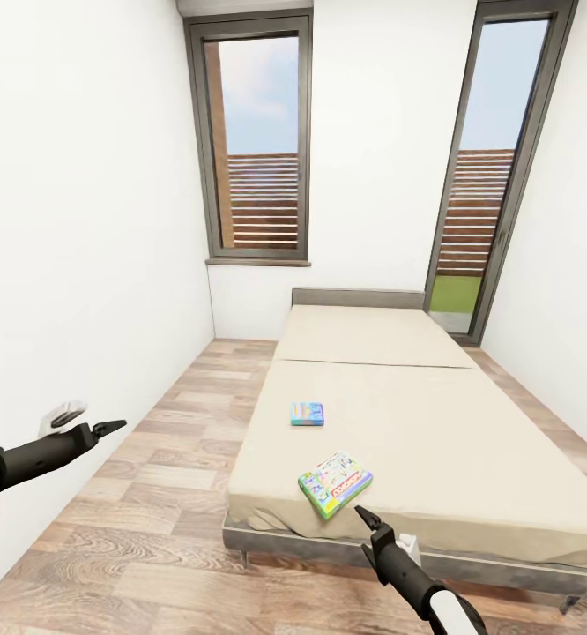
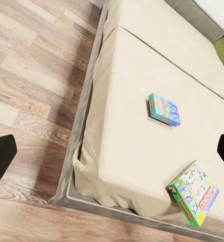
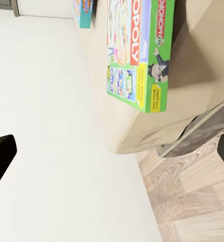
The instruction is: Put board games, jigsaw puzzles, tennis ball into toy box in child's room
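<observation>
Fingers spread on my right gripper (image 1: 370, 520), empty, poised just short of the bed's (image 1: 470, 441) near edge. The green board game (image 1: 335, 483), a glossy flat printed box, lies straight ahead and slightly left of it, long axis skewed to the edge, one corner overhanging. My left gripper (image 1: 104, 429) hangs spread over wood-plank floor (image 1: 152, 494), well apart. Farther up the matte beige mattress sits the small blue board game (image 1: 307, 413).

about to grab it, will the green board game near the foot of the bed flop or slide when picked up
The green board game looks like a rigid printed box, so probably stiff, not floppy. It lies flat near the bed edge; a push might slide it off. Likely light.
</observation>
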